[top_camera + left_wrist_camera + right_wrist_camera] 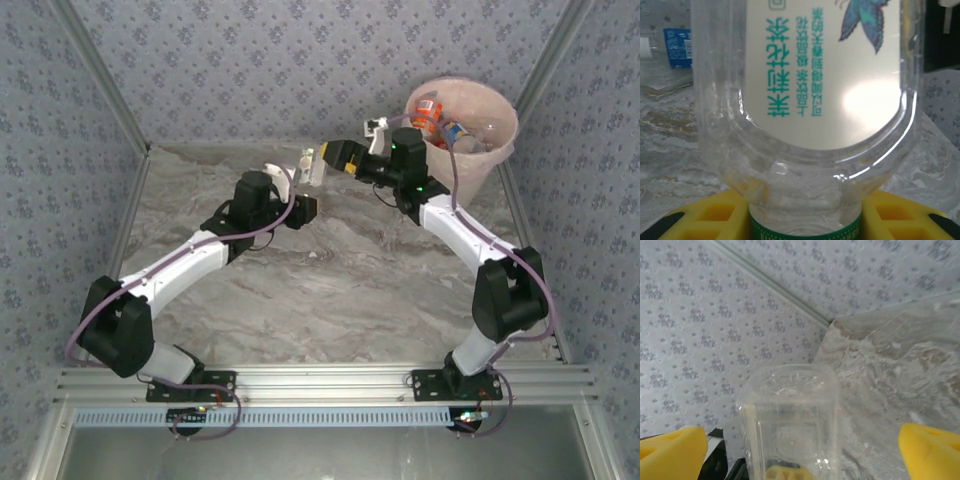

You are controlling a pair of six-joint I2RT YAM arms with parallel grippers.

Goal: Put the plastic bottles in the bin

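Between the tips of the wide right pincer (801, 442) sits a bottle (790, 410), neck gripped by the left pincer (805, 217); right should close squarely before left releases.

We find the top view bright and evenly lit by soft, diffuse light. The left arm (185, 265) and right arm (455, 228) throw only faint, soft-edged shadows on the table (330, 300), and small green lamps glow on the right arm.

In the left wrist view the bottle (805, 165) sits so close that its edges go soft. A white glare patch washes out the right of its label (840, 60). A blue-labelled bottle (677, 47) at far left is blurred.

In the right wrist view the wallpaper (700, 315) is fairly sharp. The yellow fingers (670, 450) of the right gripper (800, 435) smear out of focus at the near corners.
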